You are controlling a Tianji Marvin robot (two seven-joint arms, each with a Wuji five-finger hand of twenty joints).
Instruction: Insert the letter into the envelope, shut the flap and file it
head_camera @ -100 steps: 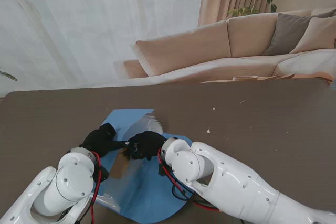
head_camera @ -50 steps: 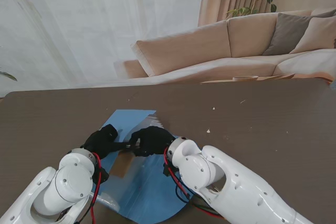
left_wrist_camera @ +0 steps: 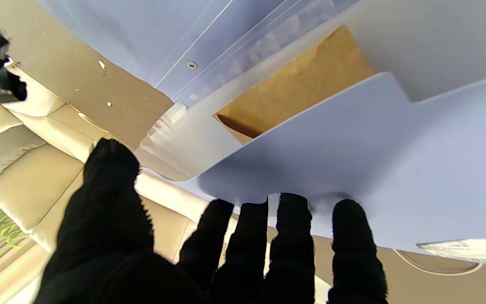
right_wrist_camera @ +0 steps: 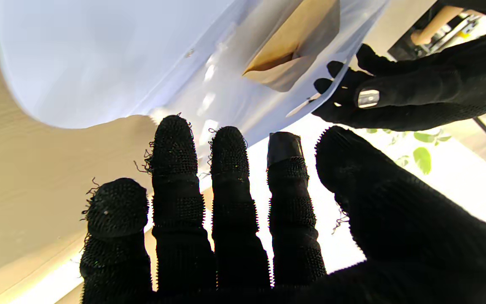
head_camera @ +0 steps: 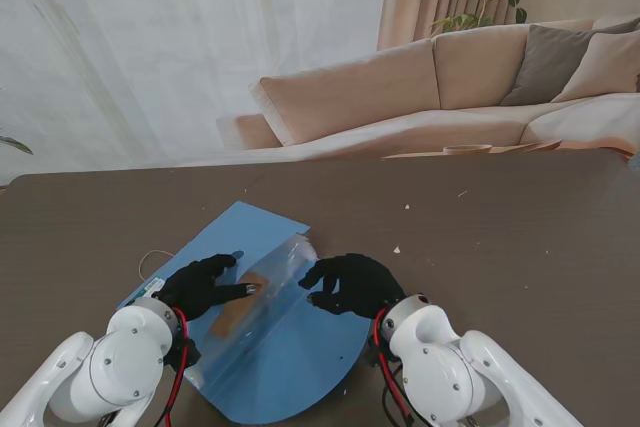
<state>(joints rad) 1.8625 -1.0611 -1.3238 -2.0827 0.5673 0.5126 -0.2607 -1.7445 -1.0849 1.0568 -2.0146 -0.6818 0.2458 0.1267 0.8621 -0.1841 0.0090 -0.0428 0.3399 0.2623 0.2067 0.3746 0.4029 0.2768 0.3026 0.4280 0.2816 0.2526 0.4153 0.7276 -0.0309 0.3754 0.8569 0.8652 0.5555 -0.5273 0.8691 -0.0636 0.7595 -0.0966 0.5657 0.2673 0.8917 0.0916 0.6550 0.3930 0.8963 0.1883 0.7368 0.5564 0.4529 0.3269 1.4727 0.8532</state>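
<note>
A blue file folder (head_camera: 290, 357) lies open on the brown table, its clear inner cover (head_camera: 275, 277) arching up from it. A brown envelope (head_camera: 238, 309) sits inside, under that cover; it also shows in the left wrist view (left_wrist_camera: 298, 84) and the right wrist view (right_wrist_camera: 293, 38). My left hand (head_camera: 200, 285) is at the folder's left edge. Its fingertips (left_wrist_camera: 293, 207) touch the rim of a blue sheet (left_wrist_camera: 352, 139), with the thumb held apart. My right hand (head_camera: 350, 284) hovers with fingers spread at the cover's right side and holds nothing. No letter is visible.
A thin white cord (head_camera: 150, 259) lies by the folder's left corner. Small pale crumbs (head_camera: 397, 249) dot the table (head_camera: 500, 247) to the right. A beige sofa (head_camera: 420, 87) stands beyond the table's far edge.
My right hand has drawn back to the right, away from my left hand, and spread open. The folder has shifted and its clear cover has risen, showing the envelope beneath.
</note>
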